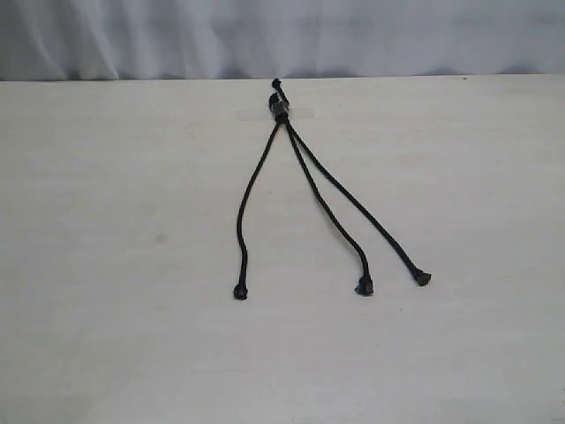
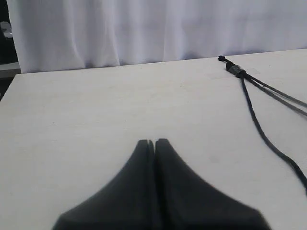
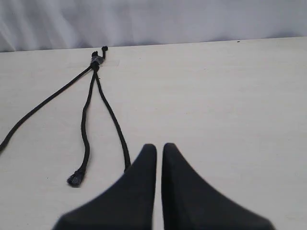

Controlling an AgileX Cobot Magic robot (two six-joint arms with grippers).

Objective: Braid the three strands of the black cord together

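Note:
The black cord (image 1: 281, 109) lies on the table, its knotted end with the grey band at the far edge. From the band the three strands fan toward the near side without crossing: the left strand (image 1: 243, 208), the middle strand (image 1: 327, 208) and the right strand (image 1: 362, 208), each ending in a knobby tip. Neither gripper shows in the exterior view. In its wrist view my left gripper (image 2: 152, 142) is shut and empty, well away from the cord (image 2: 235, 70). My right gripper (image 3: 159, 147) is shut with only a thin slit, holding nothing. One strand (image 3: 115, 122) runs behind its finger.
The pale table (image 1: 106, 265) ends at its far edge against a white curtain (image 1: 132, 35). A strip of clear tape seems to hold the cord's banded end to the table. Nothing else stands on the table.

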